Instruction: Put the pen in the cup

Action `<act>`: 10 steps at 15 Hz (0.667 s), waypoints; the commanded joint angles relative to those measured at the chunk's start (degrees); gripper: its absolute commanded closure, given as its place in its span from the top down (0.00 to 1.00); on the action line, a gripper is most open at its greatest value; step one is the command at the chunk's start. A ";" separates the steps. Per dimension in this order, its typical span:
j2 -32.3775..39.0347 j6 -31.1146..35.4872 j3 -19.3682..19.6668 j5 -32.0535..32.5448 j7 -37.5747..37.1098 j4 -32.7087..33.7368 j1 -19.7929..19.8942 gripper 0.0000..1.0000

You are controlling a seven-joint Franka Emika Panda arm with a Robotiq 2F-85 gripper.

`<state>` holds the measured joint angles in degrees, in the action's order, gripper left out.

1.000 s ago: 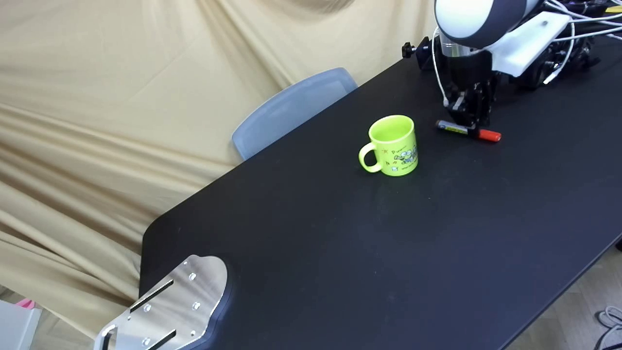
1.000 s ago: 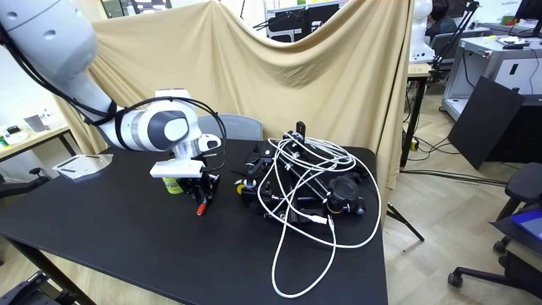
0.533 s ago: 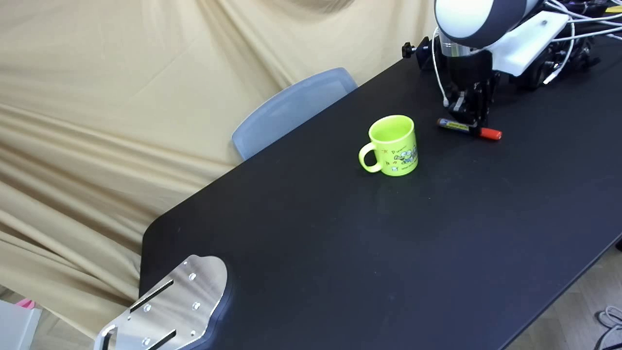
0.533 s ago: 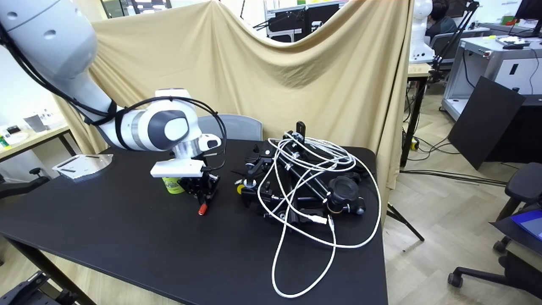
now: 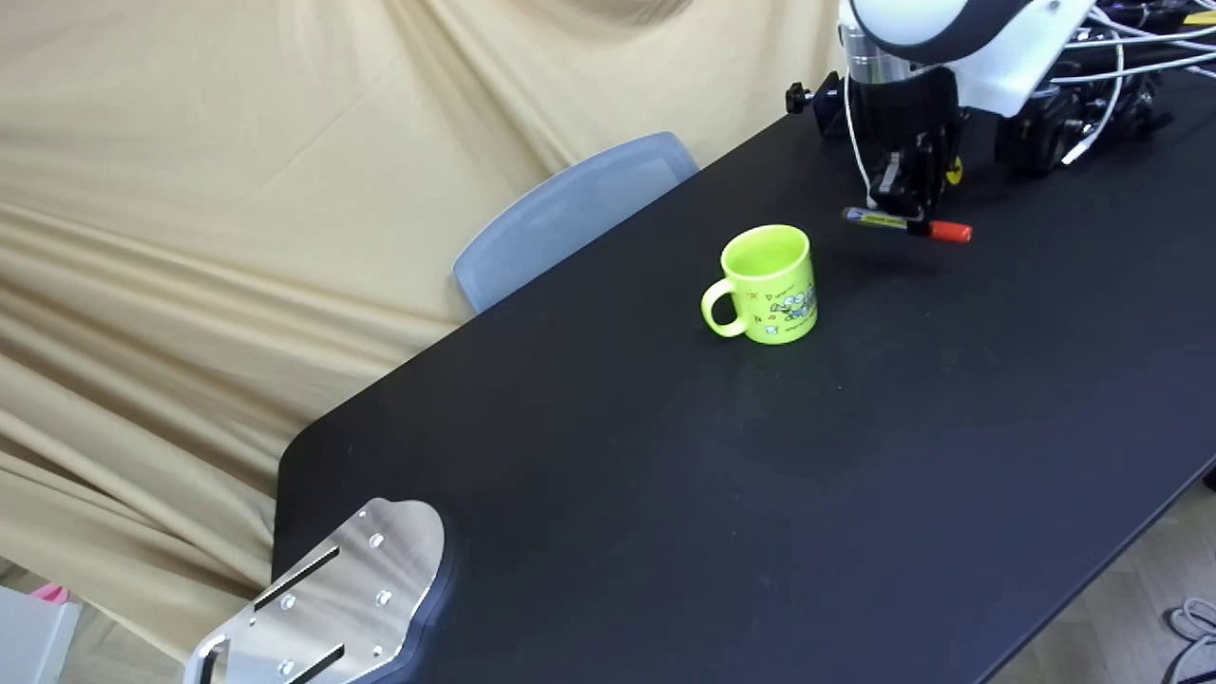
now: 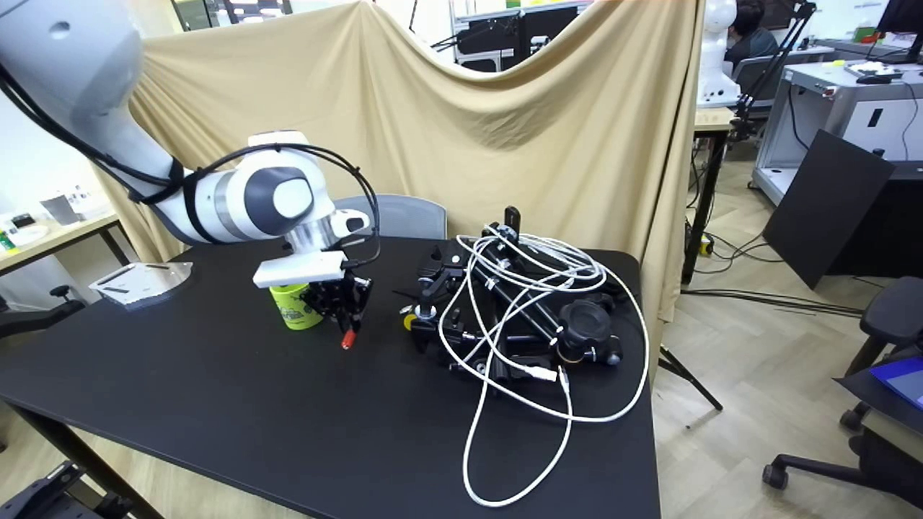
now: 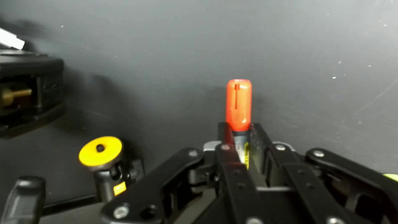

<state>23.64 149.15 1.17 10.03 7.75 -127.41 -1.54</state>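
The pen [image 5: 876, 219] has a dark blue body with a yellow label and a red end. My gripper [image 5: 918, 226] is shut on its middle and holds it roughly level, a little above the table, with a shadow below. In the wrist view the pen's red end [image 7: 238, 104] sticks out past the fingertips [image 7: 240, 130]; its far end is hidden. In an exterior view only the red end [image 6: 348, 339] shows below the gripper [image 6: 350, 324]. The lime-green cup [image 5: 774, 294] stands upright beside the gripper, handle facing away. It shows partly behind the gripper [image 6: 294, 308] and at the wrist view's edge [image 7: 391, 176].
Black clamp gear with a coiled white cable [image 6: 533, 373] lies on the table near the gripper. Its yellow knob [image 7: 100, 151] shows in the wrist view. A metal plate [image 5: 347, 589] is at the table's far end. A chair back [image 5: 579, 214] stands at the table's edge.
The gripper has risen off the table with the pen in it and shifted slightly. Earlier the pen was at table level between the fingers. The cup has not moved.
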 commanded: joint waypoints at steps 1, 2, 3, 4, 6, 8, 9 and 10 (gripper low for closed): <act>-6.68 -5.08 1.42 4.09 -3.76 -0.98 -2.65 0.05; -8.05 -7.13 1.24 4.76 -4.15 -0.54 -2.91 0.05; -9.59 -10.31 0.63 4.83 -3.97 0.24 -2.99 0.05; -10.85 -12.90 -0.11 4.48 -3.18 0.91 -2.92 0.05; -12.90 -18.75 -1.47 3.28 -2.03 3.00 -2.98 0.05; -13.83 -25.41 -2.96 1.67 -0.61 6.35 -3.06 0.05; -13.83 -28.55 -3.61 0.67 0.40 8.14 -3.02 0.05; -13.61 -31.65 -4.25 -0.44 1.40 10.12 -3.01 0.05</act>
<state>9.88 125.61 -1.62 12.07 7.00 -122.52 -4.54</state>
